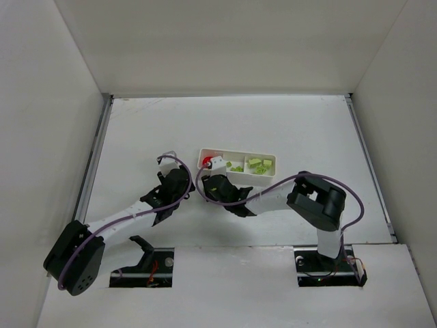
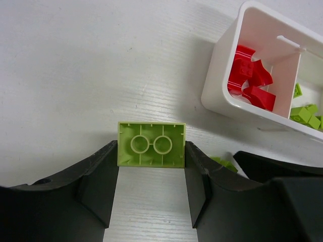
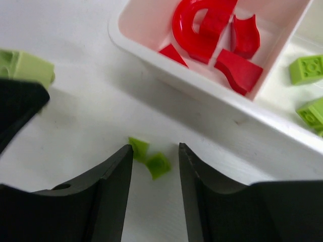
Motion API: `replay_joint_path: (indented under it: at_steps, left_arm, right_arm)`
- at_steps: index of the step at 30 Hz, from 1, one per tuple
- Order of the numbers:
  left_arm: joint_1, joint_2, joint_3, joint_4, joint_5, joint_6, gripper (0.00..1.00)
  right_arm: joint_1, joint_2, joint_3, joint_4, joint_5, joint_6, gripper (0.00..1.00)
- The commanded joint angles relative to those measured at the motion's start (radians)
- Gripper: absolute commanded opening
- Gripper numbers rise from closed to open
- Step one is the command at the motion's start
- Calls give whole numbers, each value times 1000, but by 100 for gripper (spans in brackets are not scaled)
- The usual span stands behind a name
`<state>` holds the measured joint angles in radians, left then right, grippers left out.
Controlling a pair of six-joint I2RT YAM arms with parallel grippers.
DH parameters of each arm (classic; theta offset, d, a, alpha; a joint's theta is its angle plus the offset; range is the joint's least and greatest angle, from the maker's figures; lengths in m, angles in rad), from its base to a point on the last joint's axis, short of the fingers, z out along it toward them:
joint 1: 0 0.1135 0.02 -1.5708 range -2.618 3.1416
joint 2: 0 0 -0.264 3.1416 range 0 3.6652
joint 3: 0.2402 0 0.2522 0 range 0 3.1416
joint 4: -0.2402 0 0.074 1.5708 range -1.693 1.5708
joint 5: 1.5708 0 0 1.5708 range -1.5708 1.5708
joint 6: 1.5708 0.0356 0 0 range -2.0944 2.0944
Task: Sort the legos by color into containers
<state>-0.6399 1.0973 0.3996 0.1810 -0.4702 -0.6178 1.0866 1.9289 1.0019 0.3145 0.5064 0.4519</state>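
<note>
- Pinching a lime-green rectangular plastic brick, the left gripper has a black finger pressed flat against each short side of it.
- That brick sits right at the fingertips, its hollow underside with two round tubes facing the left wrist camera, over the white worktop.
- From above, the left gripper stands just left of the right one, both close to the near left corner of the tray.
- Between them, in the right wrist view, the held brick shows at the far left edge, well apart from the right fingers.
- The right gripper is spread, its two fingertips flanking two small lime-green plastic pieces that lie on the worktop.
- One piece touches the left-hand fingertip; the other lies in the gap, with a sliver of worktop between it and the other fingertip.
- Just beyond these pieces runs the near wall of the long, shallow white plastic tray.
- Its left end compartment holds several bright red plastic pieces, some curved.
- Lime-green bricks lie in the compartment next to it, past a thin divider.
</note>
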Motion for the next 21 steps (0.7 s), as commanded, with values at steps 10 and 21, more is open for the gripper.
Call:
replay_joint_path:
  at_steps: [10, 21]
  left_arm:
    - [0, -1, 16, 5, -4, 15, 29]
    - [7, -7, 2, 15, 4, 13, 29]
  right_arm:
    - [32, -68, -57, 12, 6, 2, 52]
    - [51, -56, -42, -18, -11, -35, 49]
